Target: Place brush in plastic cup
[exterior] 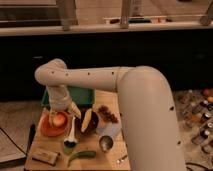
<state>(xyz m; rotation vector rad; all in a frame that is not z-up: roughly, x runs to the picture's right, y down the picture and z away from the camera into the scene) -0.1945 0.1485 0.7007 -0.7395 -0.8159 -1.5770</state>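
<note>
Inspection of the camera view finds the arm reaching from the right foreground across to the left side of the tabletop, with the hand hanging low over the orange plate and just above the upper end of the brush. The hand is open and not gripping the handle. The brush stands nearly upright, slightly tilted. Its white handle runs down from beside the hand to the plastic cup, which sits at the plate's front right edge. A dark patch shows at the cup's mouth, consistent with the bristle head resting inside. In my judgement the insertion is largely done. Outstanding is the withdrawal of the hand without upsetting the cup. The cucumber, the metal cup and the banana lie close by.
</note>
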